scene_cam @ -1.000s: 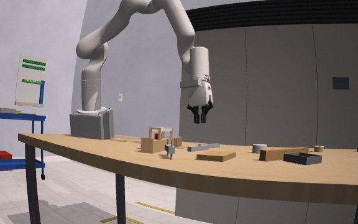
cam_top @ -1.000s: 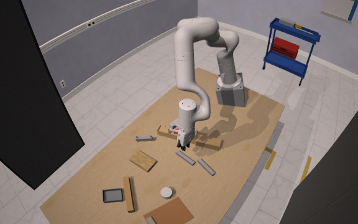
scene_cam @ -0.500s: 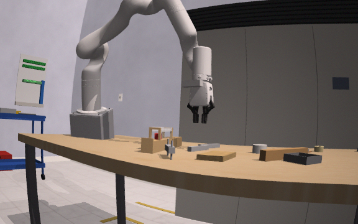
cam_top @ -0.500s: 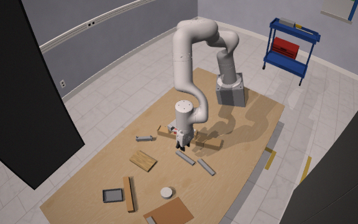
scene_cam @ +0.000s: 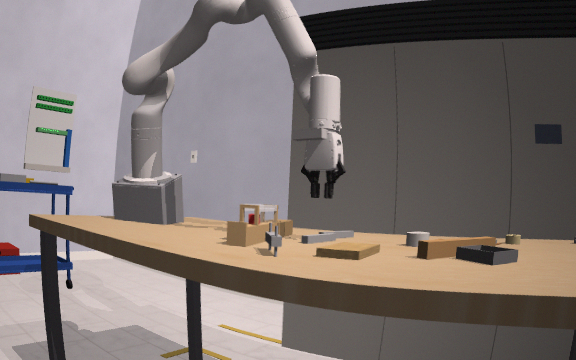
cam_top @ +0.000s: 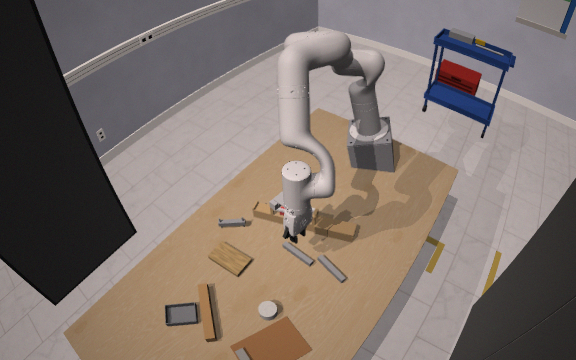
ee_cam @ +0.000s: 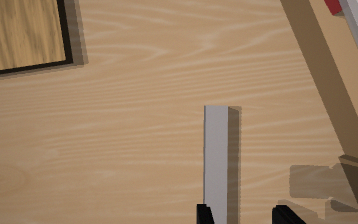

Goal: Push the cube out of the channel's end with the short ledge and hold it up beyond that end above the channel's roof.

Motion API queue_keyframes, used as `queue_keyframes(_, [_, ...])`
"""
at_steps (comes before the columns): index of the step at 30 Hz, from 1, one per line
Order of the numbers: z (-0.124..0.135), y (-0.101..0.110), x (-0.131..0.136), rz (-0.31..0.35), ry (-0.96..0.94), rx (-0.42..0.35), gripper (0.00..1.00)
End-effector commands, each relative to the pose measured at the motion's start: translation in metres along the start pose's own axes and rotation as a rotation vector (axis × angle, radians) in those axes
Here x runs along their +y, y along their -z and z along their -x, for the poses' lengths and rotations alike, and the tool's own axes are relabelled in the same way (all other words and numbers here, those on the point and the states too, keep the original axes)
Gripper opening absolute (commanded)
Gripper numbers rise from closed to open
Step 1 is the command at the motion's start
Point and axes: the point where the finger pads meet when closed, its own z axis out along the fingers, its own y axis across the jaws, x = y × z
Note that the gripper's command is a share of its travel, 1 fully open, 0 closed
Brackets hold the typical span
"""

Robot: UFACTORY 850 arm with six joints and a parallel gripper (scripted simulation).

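Red cube (scene_cam: 251, 218) sits inside the wooden channel (scene_cam: 242, 232), under its clear roof; only a red sliver shows in the wrist view. The channel lies across the middle of the bench (cam_top: 398, 210), nearer the edge where the arm's base (cam_top: 389, 161) stands. Which end has the ledge and lip I cannot tell from here.

Just beside the channel, toward the bench centre, a grey bar (ee_cam: 215, 160) lies flat. The gripper (scene_cam: 322, 191) hangs well above it, pointing straight down, its fingers lined up either side of the bar's near end. The jaws stand partly open and hold nothing. That opening looks set only a bit wider than the bar, probably for a pick across its narrow side. The bar reads as the pusher, long and thin enough to go into the channel where the hand must not.

A second grey bar (cam_top: 331, 268) lies near the first, a little further toward the long edge away from the base. A pronged grey tool (cam_top: 231, 222) lies off the channel's other end.

Further out toward the far short edge: a wooden board (cam_top: 229, 258), a wooden beam (cam_top: 206, 311), a grey tray (cam_top: 181, 314), a grey puck (cam_top: 267, 309) and a brown panel (cam_top: 271, 342). None bear on this step.
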Motion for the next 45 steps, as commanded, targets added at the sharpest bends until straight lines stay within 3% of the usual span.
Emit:
queue_keyframes(1, [0.0,0.001,-0.001,-0.002,0.0,-0.001,0.39])
queue_keyframes(5, [0.0,-0.006,-0.001,-0.001,0.0,-0.001,0.39])
queue_keyframes(10, [0.0,-0.034,-0.002,-0.001,0.0,-0.001,0.39])
queue_keyframes(12, [0.0,-0.034,-0.002,-0.001,0.0,-0.001,0.39])
queue_keyframes(21, [0.0,-0.086,-0.002,-0.001,0.0,-0.001,0.39])
queue_keyframes(31, [0.0,-0.091,-0.002,-0.001,0.0,-0.001,0.39])
queue_keyframes(45, [0.0,-0.114,-0.002,-0.001,0.0,-0.001,0.39])
